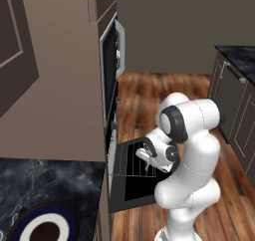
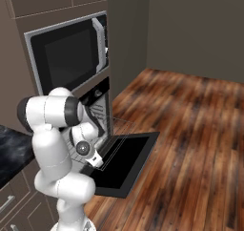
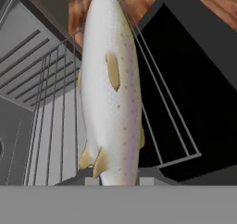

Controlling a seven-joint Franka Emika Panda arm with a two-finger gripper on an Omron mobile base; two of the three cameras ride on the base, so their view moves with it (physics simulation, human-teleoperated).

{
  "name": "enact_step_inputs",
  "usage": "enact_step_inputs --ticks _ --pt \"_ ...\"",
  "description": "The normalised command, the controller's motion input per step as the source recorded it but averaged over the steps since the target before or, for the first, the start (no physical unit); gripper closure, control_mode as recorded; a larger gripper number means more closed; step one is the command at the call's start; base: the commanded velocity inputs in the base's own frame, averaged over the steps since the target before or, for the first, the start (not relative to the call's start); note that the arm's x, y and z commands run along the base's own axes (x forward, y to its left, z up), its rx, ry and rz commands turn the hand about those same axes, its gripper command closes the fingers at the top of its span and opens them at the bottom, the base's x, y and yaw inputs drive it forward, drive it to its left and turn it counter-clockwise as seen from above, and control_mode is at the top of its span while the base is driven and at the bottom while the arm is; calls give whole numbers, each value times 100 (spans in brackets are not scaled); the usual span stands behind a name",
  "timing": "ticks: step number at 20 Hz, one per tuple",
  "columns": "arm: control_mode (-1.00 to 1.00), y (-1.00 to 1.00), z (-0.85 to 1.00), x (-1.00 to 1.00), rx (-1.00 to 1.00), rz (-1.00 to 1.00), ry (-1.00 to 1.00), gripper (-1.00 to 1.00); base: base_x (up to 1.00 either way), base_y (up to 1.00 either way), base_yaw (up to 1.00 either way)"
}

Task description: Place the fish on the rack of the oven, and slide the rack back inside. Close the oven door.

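In the hand view, the oven cavity is seen to the left of the hand, with its ribbed side walls. The rack, drawn out over the lowered oven door, is seen beneath and beyond the hand. The fish is gripped in the closed hand by one end, and its pale speckled body is carried lengthwise above the rack's bars, apart from them as far as can be judged.

The step in hand is judged to be the setting down of the fish. It is best lowered until its length is borne across several bars, near the rack's middle rather than its right edge, where it could slip off onto the door glass. The grip is best released only once the body is supported, and the hand lifted straight away so the wires are not snagged.
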Motion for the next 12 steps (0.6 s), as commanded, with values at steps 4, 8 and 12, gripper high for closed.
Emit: enact_step_inputs --ticks 4,8,12 --pt "-100 0 0 41 0 -8 0 100 0 0 0" --pt "-100 0 0 32 0 -7 0 100 0 0 0" --pt "-100 0 0 18 0 -5 0 100 0 0 0"
